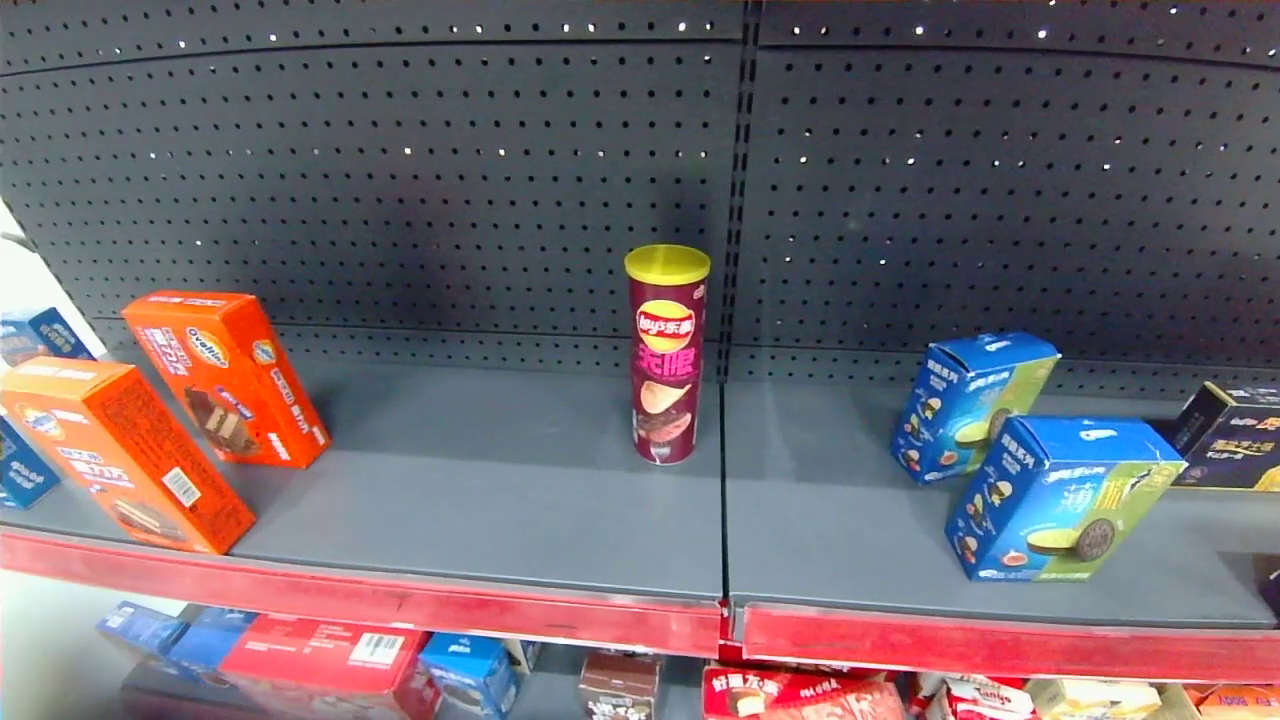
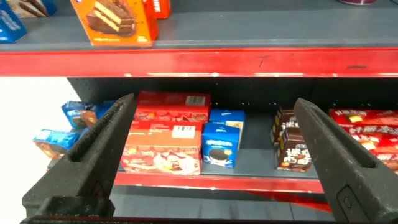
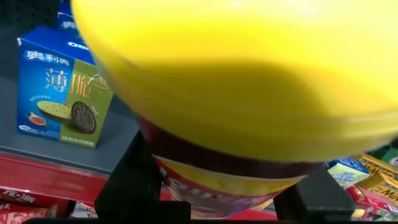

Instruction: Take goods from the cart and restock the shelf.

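A maroon chips can [image 1: 667, 355] with a yellow lid stands upright in the middle of the grey shelf [image 1: 480, 500]. A second chips can [image 3: 249, 74] with the same yellow lid is held close to the right wrist camera, and my right gripper [image 3: 224, 190] is shut on its maroon body. It sits in front of the shelf's red edge, near a blue cookie box [image 3: 62, 87]. My left gripper [image 2: 211, 106] is open with nothing between its fingers. It faces the lower shelf, below the red edge strip [image 2: 199, 62].
Two orange cake boxes [image 1: 225, 375] [image 1: 120, 465] lean at the shelf's left. Two blue cookie boxes [image 1: 968, 405] [image 1: 1060, 495] and a dark box [image 1: 1225, 440] stand at the right. Bare shelf lies either side of the standing can. The lower shelf holds red boxes [image 2: 165, 140], a blue box [image 2: 221, 143] and brown boxes [image 2: 295, 143].
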`<state>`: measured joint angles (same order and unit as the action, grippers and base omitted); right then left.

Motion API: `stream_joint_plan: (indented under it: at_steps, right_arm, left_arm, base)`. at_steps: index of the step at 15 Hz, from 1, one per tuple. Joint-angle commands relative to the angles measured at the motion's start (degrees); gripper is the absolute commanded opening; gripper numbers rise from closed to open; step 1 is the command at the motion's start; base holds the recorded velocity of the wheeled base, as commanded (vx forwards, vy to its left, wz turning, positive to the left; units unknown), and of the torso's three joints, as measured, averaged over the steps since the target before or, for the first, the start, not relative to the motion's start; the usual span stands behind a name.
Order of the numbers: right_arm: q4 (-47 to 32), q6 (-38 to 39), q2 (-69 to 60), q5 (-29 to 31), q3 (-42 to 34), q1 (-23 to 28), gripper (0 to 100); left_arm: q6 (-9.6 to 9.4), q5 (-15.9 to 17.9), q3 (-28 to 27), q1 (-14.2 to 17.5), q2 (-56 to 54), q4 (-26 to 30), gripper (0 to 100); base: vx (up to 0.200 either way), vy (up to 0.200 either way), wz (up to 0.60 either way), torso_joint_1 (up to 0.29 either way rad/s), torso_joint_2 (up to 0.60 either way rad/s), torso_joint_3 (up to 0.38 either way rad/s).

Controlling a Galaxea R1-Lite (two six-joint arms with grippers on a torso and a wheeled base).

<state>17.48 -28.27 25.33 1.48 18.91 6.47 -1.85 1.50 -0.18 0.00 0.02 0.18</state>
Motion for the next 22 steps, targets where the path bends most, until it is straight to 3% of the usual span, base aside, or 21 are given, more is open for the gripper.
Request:
stream_joint_plan:
  at_steps: [1, 5, 7, 10, 11, 13, 15, 16, 17, 18, 19, 22]
  right_arm:
    - [-0.1, -0.6, -0.9, 0.0, -0.3, 0.0, 0]
    - [-0.1, -0.7, -1.0, 0.5, 0.0, 0.5, 0]
    - [-0.2, -0.2, -1.2, 5.1, 1.6, 2.8, 0]
    - [-5.2, 4.9, -2.9, 5.2, 6.9, 4.5, 0]
    - [-16.7, 7.6, -5.6, 5.3, 14.4, 8.6, 0]
    - [-40.6, 11.6, -9.9, 5.2, 26.6, 13.9, 0]
    - [-63.4, 13.8, -11.1, 5.1, 39.3, 15.4, 0]
    - [-71.1, 14.2, -11.0, 4.9, 44.4, 16.2, 0]
    - [-76.5, 14.7, -10.9, 4.9, 48.3, 17.9, 0]
    - [-77.1, 16.0, -11.1, 4.4, 49.9, 20.7, 0]
    - [-77.2, 16.9, -11.2, 4.3, 51.2, 22.0, 0]
    - [-77.2, 17.0, -11.2, 4.1, 54.8, 22.6, 0]
  left_arm:
    - [0.01, 0.0, 0.0, 0.0, 0.0, 0.0, 100]
    - [0.01, 0.0, 0.0, 0.0, 0.0, 0.0, 100]
    - [0.01, 0.0, 0.0, 0.0, 0.1, 0.0, 100]
    - [-0.26, 0.1, -0.1, 0.0, 0.0, 0.0, 100]
    - [-2.28, 0.6, -0.2, 0.1, 0.0, 0.1, 100]
    - [-4.12, 2.5, -2.6, -0.3, 1.6, 0.0, 100]
    - [-4.04, 3.0, -13.6, -0.4, 14.7, -0.1, 100]
    - [-4.21, 3.0, -17.8, -0.3, 20.3, -0.2, 100]
    - [-4.83, 3.2, -21.6, -0.5, 26.1, -0.3, 100]
    - [-7.11, 4.0, -25.0, -3.1, 35.0, -3.2, 100]
    - [-7.29, 4.0, -26.6, -6.2, 41.1, -8.5, 100]
    - [-7.29, 4.1, -33.0, -9.7, 55.3, -17.8, 100]
  base:
    - [0.0, 0.0, 0.0, 0.0, 0.0, 0.0]
    - [0.0, 0.0, 0.0, 0.0, 0.0, 0.0]
    - [0.0, 0.0, 0.0, 0.0, 0.0, 0.0]
    - [0.0, 0.0, 0.0, 0.0, 0.0, 0.0]
    - [0.0, 0.0, 0.0, 0.0, 0.0, 0.0]
    - [0.0, 0.0, 0.0, 0.0, 0.0, 0.0]
    - [0.0, 0.0, 0.0, 0.0, 0.0, 0.0]
    - [0.0, 0.0, 0.0, 0.0, 0.0, 0.0]
    - [0.0, 0.0, 0.0, 0.0, 0.0, 0.0]
    - [0.0, 0.0, 0.0, 0.0, 0.0, 0.0]
    - [0.0, 0.0, 0.0, 0.0, 0.0, 0.0]
    - [0.0, 0.0, 0.0, 0.0, 0.0, 0.0]
